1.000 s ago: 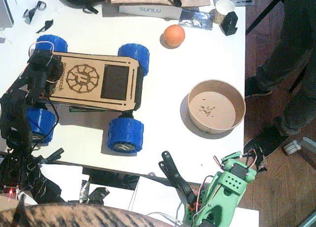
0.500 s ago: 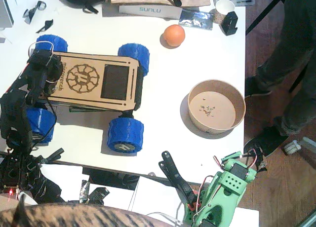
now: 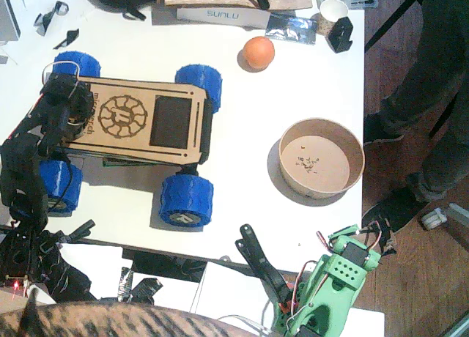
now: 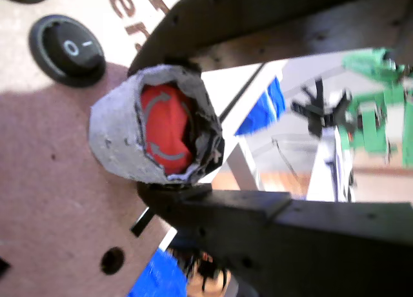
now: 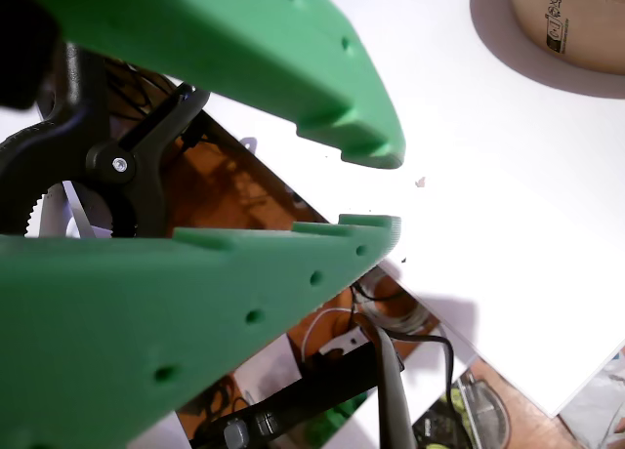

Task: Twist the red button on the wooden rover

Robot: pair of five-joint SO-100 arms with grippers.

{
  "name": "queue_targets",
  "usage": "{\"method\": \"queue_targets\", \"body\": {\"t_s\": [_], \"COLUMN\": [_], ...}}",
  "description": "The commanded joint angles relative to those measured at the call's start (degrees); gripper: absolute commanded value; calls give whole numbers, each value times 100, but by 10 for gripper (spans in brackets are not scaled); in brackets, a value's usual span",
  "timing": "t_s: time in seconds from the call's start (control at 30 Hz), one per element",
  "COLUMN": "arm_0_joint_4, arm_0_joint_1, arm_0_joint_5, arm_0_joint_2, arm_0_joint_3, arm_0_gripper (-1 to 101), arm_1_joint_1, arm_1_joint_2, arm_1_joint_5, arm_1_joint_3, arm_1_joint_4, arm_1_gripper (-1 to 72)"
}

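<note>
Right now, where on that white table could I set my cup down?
Between the wooden rover and the cardboard bowl, or right of the orange ball, the table is bare. The far edge is cluttered.

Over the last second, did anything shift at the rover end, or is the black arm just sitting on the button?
Hardly anything moved. The left gripper stays clamped at the wooden rover's left end; in a wrist view its jaws close around the red button. The black arm's wrist shifted only slightly. The rover, orange ball, cardboard bowl and the right gripper stayed put.
</note>
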Motion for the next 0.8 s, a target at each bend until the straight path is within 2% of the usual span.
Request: {"method": "queue_targets", "body": {"t_s": [0.0,0.3,0.77], "arm_0_joint_4": [-264,-404,-554], "arm_0_joint_1": [211,598,1028], "arm_0_joint_5": [439,1389,2294], "arm_0_joint_2": [598,650,483], "arm_0_joint_3": [-272,-272,-272], "arm_0_gripper": [0,1,1], "arm_1_joint_1": [9,9,9], "arm_1_joint_2": [9,9,9], "arm_1_joint_5": [-53,-53,-53], "arm_1_joint_3": [-26,-26,-26], "arm_1_joint_4": [35,35,35], "arm_1_gripper": [25,25,25]}}
